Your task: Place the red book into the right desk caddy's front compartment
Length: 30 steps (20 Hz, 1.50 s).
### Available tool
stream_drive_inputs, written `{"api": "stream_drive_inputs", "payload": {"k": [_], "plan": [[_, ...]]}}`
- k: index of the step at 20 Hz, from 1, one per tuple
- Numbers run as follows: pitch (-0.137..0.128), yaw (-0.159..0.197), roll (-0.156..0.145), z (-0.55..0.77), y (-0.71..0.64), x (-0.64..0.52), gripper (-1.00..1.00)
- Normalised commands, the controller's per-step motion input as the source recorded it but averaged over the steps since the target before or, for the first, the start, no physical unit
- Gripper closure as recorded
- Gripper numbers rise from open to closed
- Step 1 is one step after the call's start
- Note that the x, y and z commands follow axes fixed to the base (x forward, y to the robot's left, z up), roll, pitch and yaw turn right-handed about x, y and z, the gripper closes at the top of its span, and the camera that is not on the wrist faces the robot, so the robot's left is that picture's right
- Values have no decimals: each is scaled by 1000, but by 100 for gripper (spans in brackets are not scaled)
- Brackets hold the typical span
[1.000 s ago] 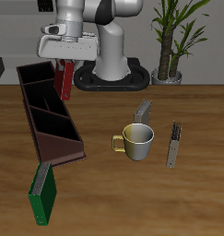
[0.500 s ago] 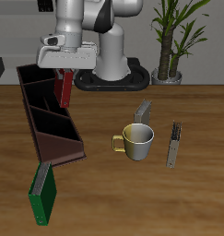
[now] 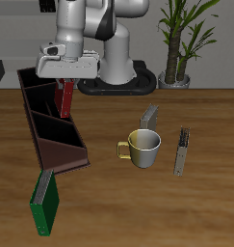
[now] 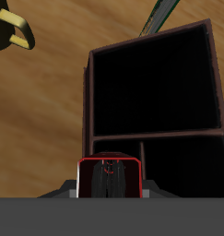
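My gripper (image 3: pixel 65 81) is shut on the top of the red book (image 3: pixel 64 97), which hangs upright from it. The book hovers over the inner wall of the right desk caddy (image 3: pixel 53 147), a long dark maroon box with three sections and a sloped wedge end nearer the table's front. In the wrist view the red book (image 4: pixel 111 172) shows edge-on above the caddy (image 4: pixel 150 136), with two dark open sections beyond it. I cannot tell whether the book's lower edge is inside the box.
A green book (image 3: pixel 44 203) leans by the caddy's wedge end near the table's front edge. A pale grey mug (image 3: pixel 144 147) stands mid-table, with a grey book (image 3: pixel 149 117) behind it and another slim grey book (image 3: pixel 182 151) beside it. A potted plant (image 3: pixel 176 43) stands at the back.
My gripper has lowered the red book almost straight down toward the caddy. Nothing else on the table has moved.
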Motion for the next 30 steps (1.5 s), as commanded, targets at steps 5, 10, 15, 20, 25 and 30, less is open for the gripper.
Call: {"api": "stream_drive_inputs", "payload": {"k": [5, 10, 15, 20, 25, 30], "plan": [[17, -8, -29, -107, -106, 44, 100], [42, -1, -9, -221, -51, 65, 100], [19, -2, -3, -118, 18, 63, 100], [16, 2, -6, -102, -20, 34, 100], [30, -37, -41, -68, -104, 18, -100], [20, -4, -24, -9, -33, 18, -100]]}}
